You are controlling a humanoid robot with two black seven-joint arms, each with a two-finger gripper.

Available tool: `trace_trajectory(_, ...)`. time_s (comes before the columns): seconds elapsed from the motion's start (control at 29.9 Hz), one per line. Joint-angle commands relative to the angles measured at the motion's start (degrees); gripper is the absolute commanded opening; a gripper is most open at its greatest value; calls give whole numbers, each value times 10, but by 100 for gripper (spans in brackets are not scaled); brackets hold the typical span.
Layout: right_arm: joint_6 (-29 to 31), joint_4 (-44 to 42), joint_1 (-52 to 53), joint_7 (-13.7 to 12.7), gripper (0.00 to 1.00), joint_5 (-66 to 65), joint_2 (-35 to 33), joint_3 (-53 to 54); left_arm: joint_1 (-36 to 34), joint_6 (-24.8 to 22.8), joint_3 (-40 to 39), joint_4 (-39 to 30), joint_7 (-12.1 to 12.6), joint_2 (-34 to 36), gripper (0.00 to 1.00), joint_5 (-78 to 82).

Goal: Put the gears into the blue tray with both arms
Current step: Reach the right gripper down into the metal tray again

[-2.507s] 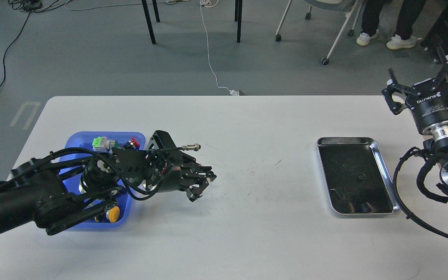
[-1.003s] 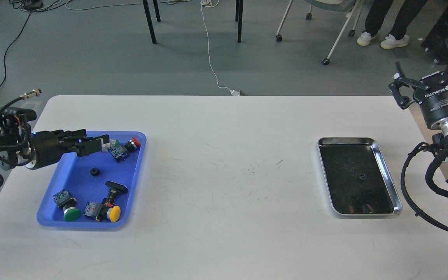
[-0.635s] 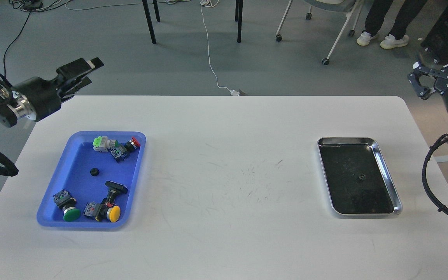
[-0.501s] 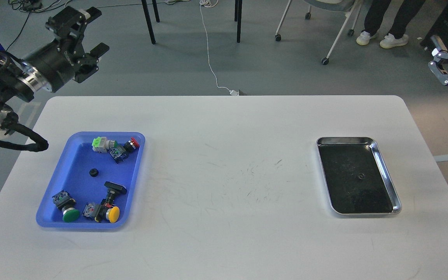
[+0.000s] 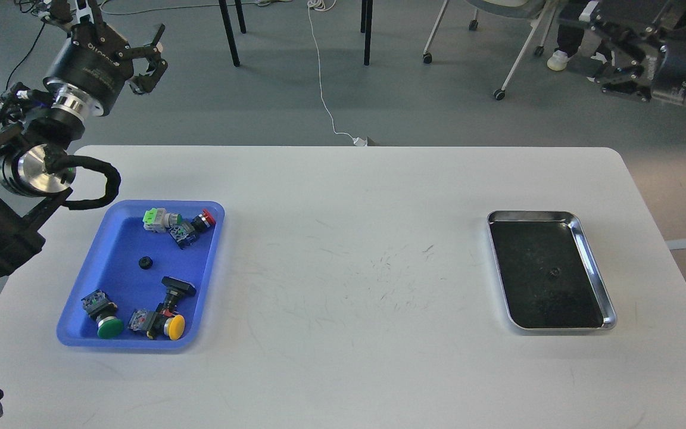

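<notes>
The blue tray [image 5: 114, 238] lies at the table's left. One small black gear [image 5: 145, 263] rests on its floor, among several coloured push buttons. A second tiny gear [image 5: 553, 273] lies inside the steel tray [image 5: 608, 298] at the right. My left gripper [image 5: 108, 21] is raised high at the top left, beyond the table's back edge, open and holding nothing. At the top right my right gripper [image 5: 588, 49] hangs over the floor with its fingers spread, also holding nothing.
Push buttons with green [image 5: 109, 327], yellow [image 5: 175, 326] and red [image 5: 206, 219] caps share the blue tray. My left arm's elbow [image 5: 27, 170] hangs over the table's left edge. Chair legs, cables and a person's feet are on the floor behind.
My left arm pulled back off the blue tray and rose to the top left, and a gear now shows in the tray. My right arm lifted up and away to the top right.
</notes>
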Motion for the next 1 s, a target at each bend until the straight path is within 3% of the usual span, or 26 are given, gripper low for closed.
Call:
trace_trajectory(0.0, -1, -5, 38, 0, 98, -116, 55, -71, 13, -5, -3, 2, 3, -7, 98, -22)
trace_trajectory(0.2, -15, -5, 75, 0, 98, -233, 133, -206, 17, -7, -18, 2, 5, -10, 98, -24)
trace_trajectory(0.33, -57, -4, 67, 0, 98, -290, 169, -289, 18, -7, -20, 2, 22, -10, 98, -25)
trace_trajectory(0.57, -141, -36, -13, 0, 94, -300, 180, -364, 26, -7, -25, 2, 25, -11, 98, -24)
trace_trajectory(0.84, -149, -59, -64, 0, 70, -300, 203, -363, 35, -13, -28, 2, 25, -9, 98, -24)
trace_trajectory(0.97, -149, -75, -74, 0, 67, -299, 224, -362, 38, -13, -28, 1, 25, -9, 98, -24)
